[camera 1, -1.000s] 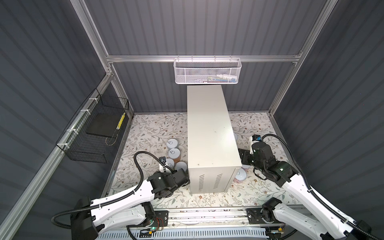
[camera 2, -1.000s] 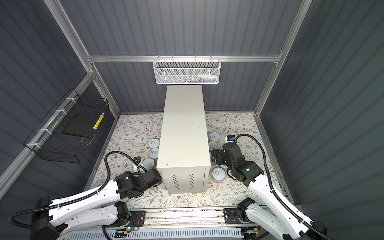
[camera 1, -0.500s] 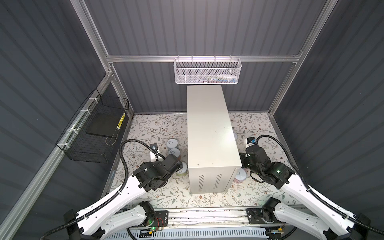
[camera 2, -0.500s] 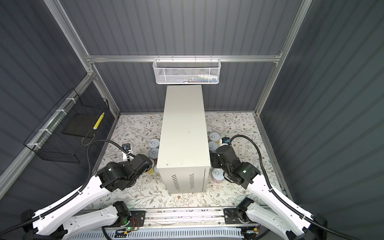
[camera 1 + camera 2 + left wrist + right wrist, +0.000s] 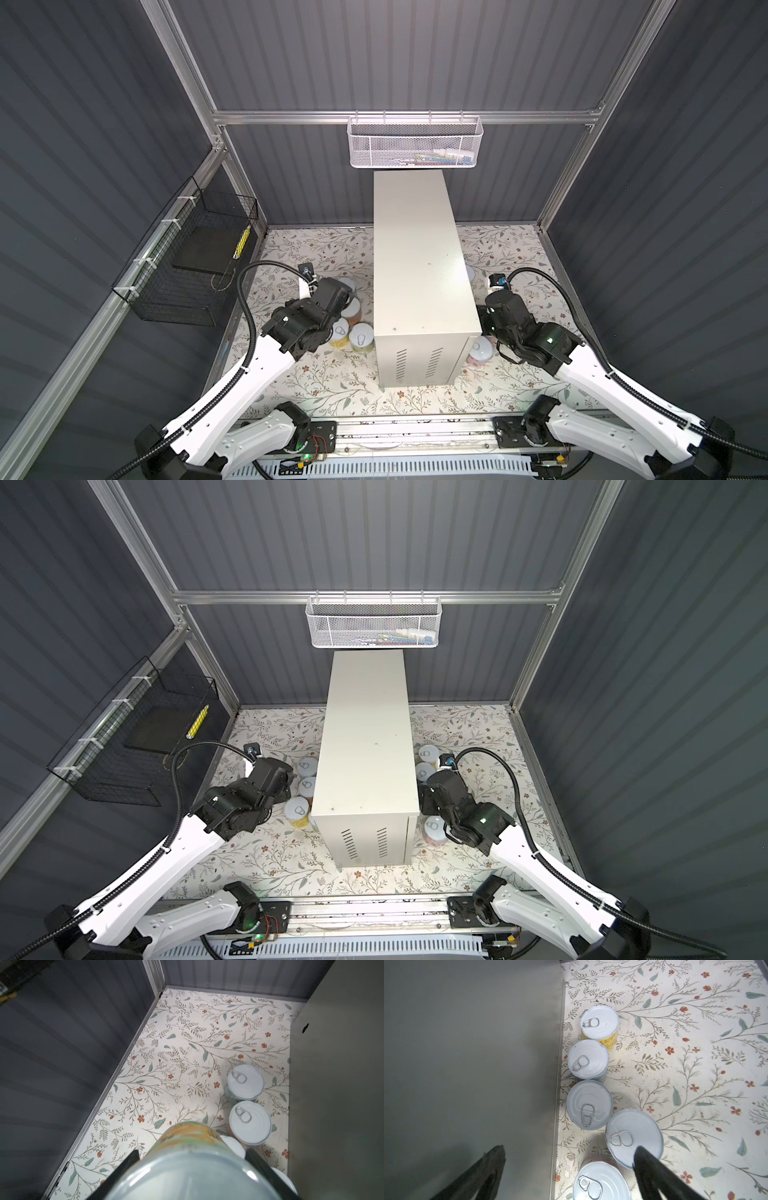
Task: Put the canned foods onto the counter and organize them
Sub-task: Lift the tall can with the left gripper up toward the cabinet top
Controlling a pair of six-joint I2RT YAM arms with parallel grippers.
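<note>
Left gripper [image 5: 192, 1153] clamps a blurred orange-green can [image 5: 187, 1136], its end cut off; right gripper [image 5: 568, 1151] gapes empty.

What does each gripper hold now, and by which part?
Left gripper holds a short orange-and-green-labelled metal can by its sides; right gripper is open, empty.

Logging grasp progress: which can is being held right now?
The orange-and-green can, clamped in the left gripper's jaws; the other cans stand free on the floral floor.
</note>
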